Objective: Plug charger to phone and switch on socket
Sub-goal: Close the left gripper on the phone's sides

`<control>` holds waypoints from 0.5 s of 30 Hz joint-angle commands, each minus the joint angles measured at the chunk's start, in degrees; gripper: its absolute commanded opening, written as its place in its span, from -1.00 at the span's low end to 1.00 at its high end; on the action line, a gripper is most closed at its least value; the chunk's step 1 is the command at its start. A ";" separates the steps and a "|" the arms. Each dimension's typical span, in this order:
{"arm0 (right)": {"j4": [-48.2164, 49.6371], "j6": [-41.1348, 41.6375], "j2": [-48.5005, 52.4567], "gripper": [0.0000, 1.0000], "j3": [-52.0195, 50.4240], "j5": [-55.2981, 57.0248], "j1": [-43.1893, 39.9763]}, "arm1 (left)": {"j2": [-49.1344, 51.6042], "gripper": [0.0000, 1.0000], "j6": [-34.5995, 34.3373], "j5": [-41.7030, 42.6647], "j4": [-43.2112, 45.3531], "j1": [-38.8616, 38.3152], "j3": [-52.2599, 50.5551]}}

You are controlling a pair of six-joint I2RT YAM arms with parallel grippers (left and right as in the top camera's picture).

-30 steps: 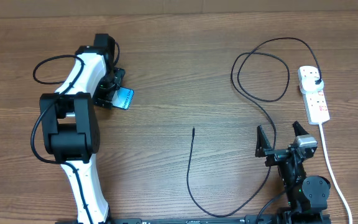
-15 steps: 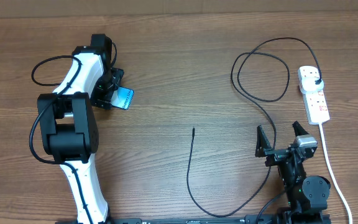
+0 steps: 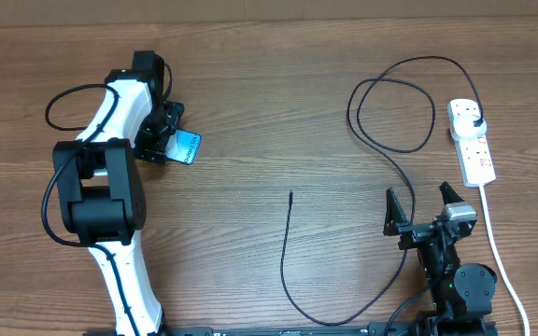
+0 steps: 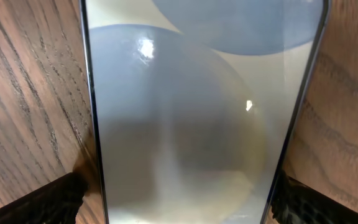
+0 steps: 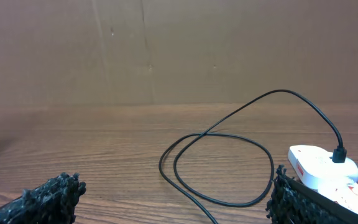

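Note:
The phone point(image 3: 187, 147), its screen lit blue, lies flat on the table at the left, and its screen point(image 4: 191, 112) fills the left wrist view. My left gripper point(image 3: 170, 142) is open and low over the phone, with a finger point(image 4: 42, 202) on each side of it. The charger cable point(image 3: 390, 121) loops at the right. Its free tip point(image 3: 290, 194) lies at mid-table and its plug point(image 3: 475, 121) sits in the socket point(image 3: 474, 154). My right gripper point(image 3: 421, 202) stands open near the front right with nothing in it, and faces the cable loop point(image 5: 229, 134) and the socket point(image 5: 322, 168).
The socket's white cord point(image 3: 498, 252) runs down the right side past my right arm to the front edge. The charger cable curves along the front point(image 3: 344, 317) close to the right arm's base. A brown wall point(image 5: 179, 50) closes the far side of the table.
The left arm has shifted slightly to the left over the phone. The phone, the cable and the right arm have not moved.

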 commanded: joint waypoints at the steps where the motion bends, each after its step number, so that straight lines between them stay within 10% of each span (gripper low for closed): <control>1: 0.24 -0.15 -0.61 1.00 -0.61 0.35 -0.15 | 3.43 0.99 -0.81 1.11 0.76 0.74 -3.10; 15: 0.24 -0.15 -0.61 1.00 -0.61 0.35 -0.15 | 3.43 1.00 -0.81 0.90 0.50 0.66 -3.10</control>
